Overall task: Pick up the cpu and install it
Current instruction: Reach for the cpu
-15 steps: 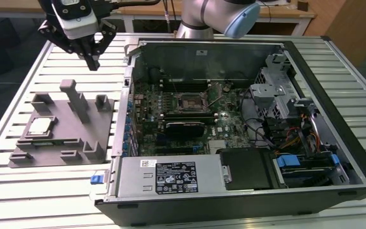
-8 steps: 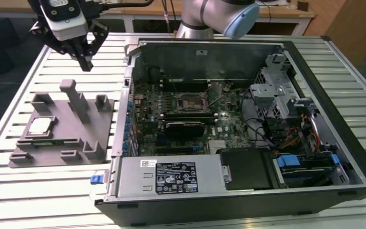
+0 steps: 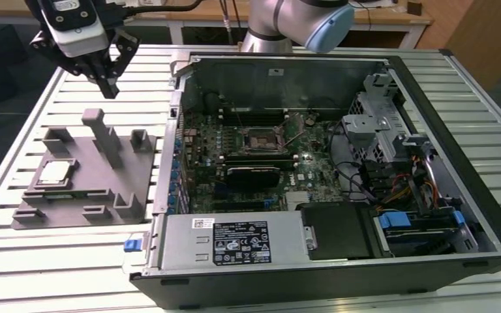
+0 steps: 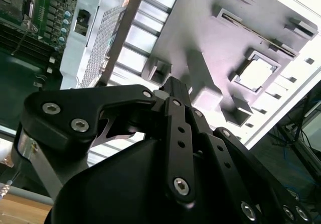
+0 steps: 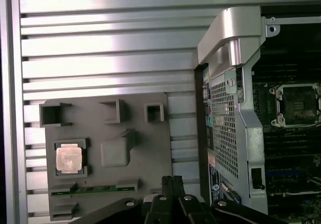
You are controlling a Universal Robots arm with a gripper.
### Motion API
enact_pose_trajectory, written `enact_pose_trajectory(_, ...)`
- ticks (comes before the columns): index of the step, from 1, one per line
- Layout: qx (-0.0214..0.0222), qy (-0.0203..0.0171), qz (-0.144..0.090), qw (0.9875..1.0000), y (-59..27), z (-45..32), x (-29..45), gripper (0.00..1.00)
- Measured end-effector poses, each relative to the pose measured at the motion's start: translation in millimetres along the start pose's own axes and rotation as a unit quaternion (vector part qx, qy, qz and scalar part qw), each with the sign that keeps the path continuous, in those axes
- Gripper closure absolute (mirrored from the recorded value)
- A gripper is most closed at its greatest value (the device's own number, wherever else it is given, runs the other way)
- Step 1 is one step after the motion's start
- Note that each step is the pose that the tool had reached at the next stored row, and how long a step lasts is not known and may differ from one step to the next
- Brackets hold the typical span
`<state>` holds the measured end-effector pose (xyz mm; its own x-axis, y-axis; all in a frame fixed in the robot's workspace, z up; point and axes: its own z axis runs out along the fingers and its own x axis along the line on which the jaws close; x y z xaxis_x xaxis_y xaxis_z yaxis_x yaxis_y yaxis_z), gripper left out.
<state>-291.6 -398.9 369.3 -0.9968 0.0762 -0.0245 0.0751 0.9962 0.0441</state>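
The gripper (image 3: 107, 90) hangs in the air over the desk (image 3: 24, 257), raised clear of the grey fixture (image 3: 102, 195) and touching nothing. Its two black fingers (image 5: 167, 184) are pressed together tip to tip, with nothing held between them; both wrist views show them meeting in a single narrow point. The cpu (image 3: 55, 173) lies flat in a square recess on the fixture, toward the exterior view's left side of it, pale metal top facing up and well apart from the gripper. In the first wrist view the cpu (image 5: 69, 158) sits just beside a slot that holds a green-edged memory stick (image 5: 95, 188), and a blocky upright post (image 5: 116, 151) of the fixture stands between the cpu and the fingertips. In the second wrist view the cpu (image 4: 256, 73) shows as a bright square framed by the recess walls. To the exterior view's right of the fixture, an open computer case (image 3: 459, 163) lies on its side on the slatted desk, just beside the fixture. Inside it the green motherboard (image 3: 203, 169) faces up, with the square silver-framed socket (image 3: 262, 138) near its middle. The arm (image 3: 303, 19) rises behind the case at the desk's far edge.
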Motion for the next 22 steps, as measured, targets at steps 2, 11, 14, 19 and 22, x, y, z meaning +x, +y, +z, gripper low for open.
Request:
enact_pose_trajectory(2, 0.0, 0.0, 0.0, 1.0, -0.3, 0.4, 3.0, 0.89)
enact_pose_trajectory(11, -0.0001, -0.0001, 0.0, 1.0, -1.3, 2.0, 15.4, 0.89)
enact_pose_trajectory(14, 0.0, 0.0, 0.0, 1.0, -1.6, 2.5, 19.3, 0.89)
enact_pose_trajectory(19, 0.0, 0.0, 0.0, 1.0, -2.1, 3.5, 25.8, 0.89)
enact_pose_trajectory(22, 0.0, 0.0, 0.0, 1.0, -2.5, 4.1, 29.7, 0.89)
